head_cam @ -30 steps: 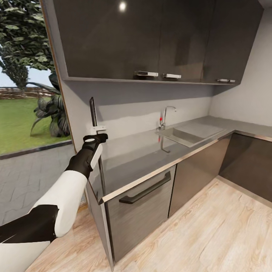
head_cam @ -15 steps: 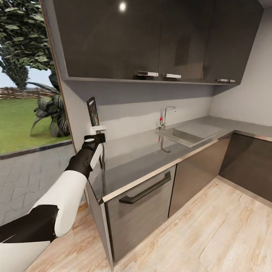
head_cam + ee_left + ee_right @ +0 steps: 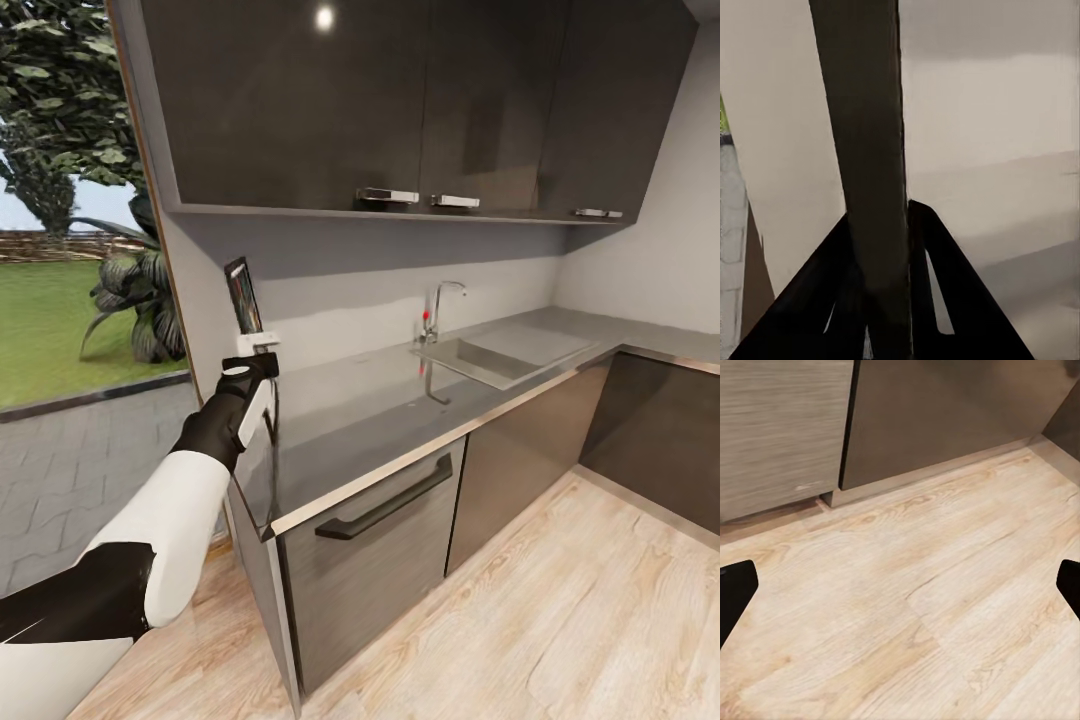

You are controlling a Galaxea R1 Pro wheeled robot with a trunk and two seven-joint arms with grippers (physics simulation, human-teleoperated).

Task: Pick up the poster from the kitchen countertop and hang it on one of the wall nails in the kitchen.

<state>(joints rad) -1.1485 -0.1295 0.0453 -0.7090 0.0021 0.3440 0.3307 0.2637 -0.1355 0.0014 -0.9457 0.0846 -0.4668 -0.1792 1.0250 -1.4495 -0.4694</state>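
At nine o'clock in the head view, the left claw (image 3: 262, 345) clamps the upright poster (image 3: 243, 296) above the counter (image 3: 400, 400) end; the right wrist view shows the right claw (image 3: 900, 585) spread over the wood floor (image 3: 915, 615).

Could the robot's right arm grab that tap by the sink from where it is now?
Probably not as things stand. The right tool hangs open, low over the wood floor facing the cabinet fronts, while the tap stands up on the countertop.
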